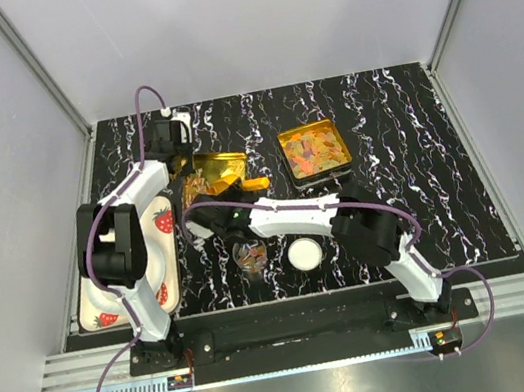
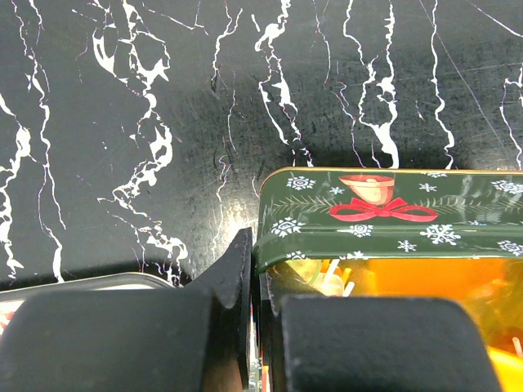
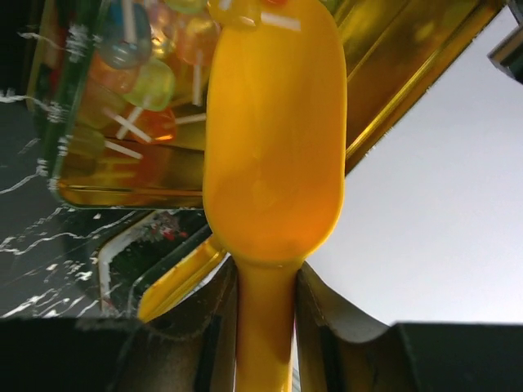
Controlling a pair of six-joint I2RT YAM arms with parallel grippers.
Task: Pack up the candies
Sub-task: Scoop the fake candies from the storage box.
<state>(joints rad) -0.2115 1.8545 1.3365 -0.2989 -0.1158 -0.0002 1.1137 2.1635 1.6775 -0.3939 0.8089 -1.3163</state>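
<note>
Scooping step: the left tool [image 2: 255, 286] was clamped on the wall of the tipped green Christmas tin [image 2: 384, 208], the right tool [image 3: 265, 327] gripped the yellow scoop [image 3: 274, 147] by its handle, bowl among the candies [image 3: 143, 77] inside that tin, so a level lift toward the small jar [image 1: 250, 253] looked next.

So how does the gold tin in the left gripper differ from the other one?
The held tin is tilted, its wall clamped by the left gripper; the free tin lies flat, untouched. The scoop, in the right gripper, points into the held tin, not the free tin. Both are gold inside and hold candies.
</note>
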